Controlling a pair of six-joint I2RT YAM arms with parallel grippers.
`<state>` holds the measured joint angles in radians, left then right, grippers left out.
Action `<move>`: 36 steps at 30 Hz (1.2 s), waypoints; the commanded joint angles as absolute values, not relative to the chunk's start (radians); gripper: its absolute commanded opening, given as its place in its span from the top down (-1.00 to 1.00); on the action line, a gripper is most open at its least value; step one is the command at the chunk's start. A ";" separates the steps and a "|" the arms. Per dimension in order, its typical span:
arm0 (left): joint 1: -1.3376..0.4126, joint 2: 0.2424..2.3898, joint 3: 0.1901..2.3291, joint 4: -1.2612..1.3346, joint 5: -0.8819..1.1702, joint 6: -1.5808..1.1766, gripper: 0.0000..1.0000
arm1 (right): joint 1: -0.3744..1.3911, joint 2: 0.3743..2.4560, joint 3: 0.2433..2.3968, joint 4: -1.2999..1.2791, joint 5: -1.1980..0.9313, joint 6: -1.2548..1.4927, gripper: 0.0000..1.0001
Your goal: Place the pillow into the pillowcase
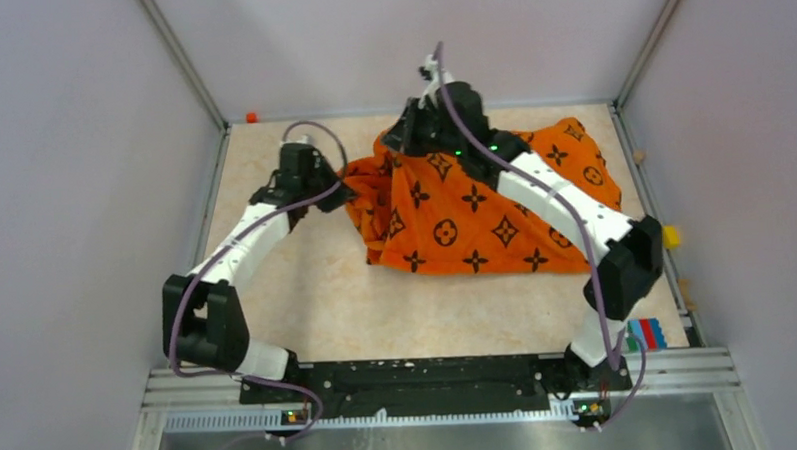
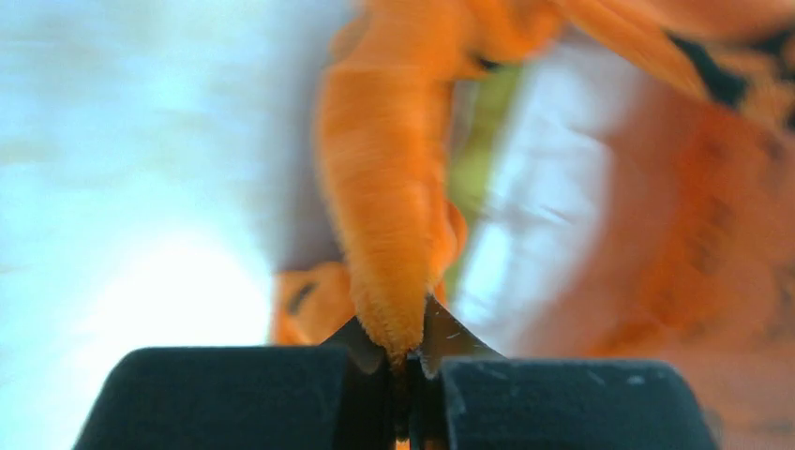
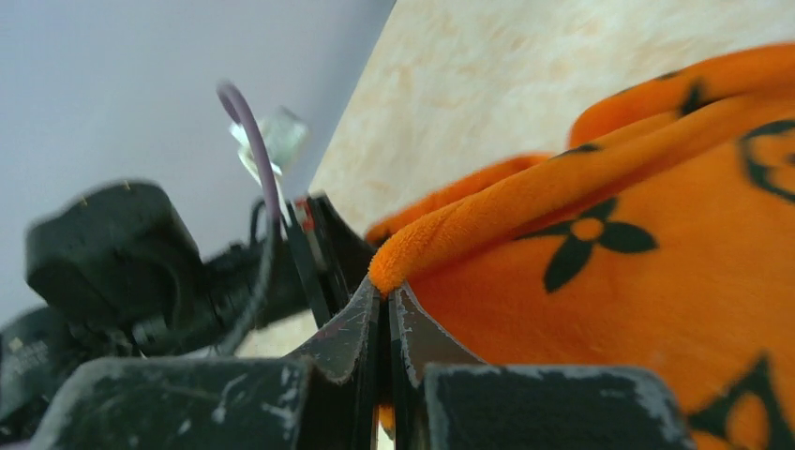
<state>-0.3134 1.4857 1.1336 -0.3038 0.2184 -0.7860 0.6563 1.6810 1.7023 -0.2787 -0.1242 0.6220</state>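
Overhead view: the pillowcase [image 1: 474, 207], orange with black flower and circle motifs, is spread broadly over the middle and right of the table [image 1: 307, 298], its left end bunched and lifted by the grippers. Both claws meet it at its edge. The left gripper [image 1: 345, 190] is at the pillowcase's left edge. The right gripper [image 1: 396, 150] is at its far edge, above and to the right of the left one, with the right arm stretched across the pillowcase's right half.

Left wrist view: the left gripper [image 2: 410, 352] is closed, its jaws pinching a plush orange fold of the pillowcase [image 2: 384, 225] that rises straight out from between them. Right of that fold is the pillow [image 2: 553, 216], a blurred white surface with a yellowish-green strip along its left side and orange fabric above and to its right. How far it lies inside the pillowcase cannot be told. Only this view shows the pillow.

Right wrist view: the right gripper [image 3: 384, 300] is likewise closed, its jaws nipping the rolled hem of the pillowcase [image 3: 609, 281], which spreads rightward from the pinch. Only here do the hem's pile and the bare table [image 3: 562, 75] beyond the pillowcase show up close.

Overhead view only: a small red object [image 1: 252, 117] lies well left of the pillowcase, a yellow one [image 1: 670, 238] just off its right side, and coloured blocks [image 1: 646, 333] near and right of it.
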 commanded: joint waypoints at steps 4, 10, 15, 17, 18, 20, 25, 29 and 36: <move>-0.045 1.373 0.948 -0.411 0.085 -0.633 0.15 | 0.812 1.996 1.912 -0.201 -0.234 0.663 1.00; -0.038 1.371 1.011 -0.418 0.166 -0.580 -0.98 | 0.807 2.040 2.079 -0.387 -0.200 0.540 -0.15; -0.095 1.331 1.064 -0.430 0.211 -0.558 -0.98 | 0.746 1.943 2.075 -0.473 -0.161 0.496 -0.32; -0.166 1.315 1.069 -0.443 0.173 -0.551 -0.98 | 0.717 1.883 2.022 -0.508 -0.115 0.474 -0.32; -0.203 1.310 1.063 -0.445 0.163 -0.554 -0.97 | 0.707 1.848 1.974 -0.517 -0.083 0.462 -0.32; -0.266 1.301 1.038 -0.447 0.164 -0.584 -0.87 | 0.691 1.763 1.860 -0.524 -0.016 0.442 -0.33; -0.396 1.212 0.898 -0.463 0.095 -0.702 -0.71 | 0.673 1.658 1.587 -0.513 0.039 0.421 -0.34; -0.411 1.044 0.752 -0.522 -0.087 -0.849 -0.73 | 0.671 1.675 1.447 -0.495 0.108 0.400 -0.34; -0.411 1.050 0.576 -0.426 -0.164 -0.979 -0.54 | 0.669 1.777 1.368 -0.422 0.116 0.385 -0.33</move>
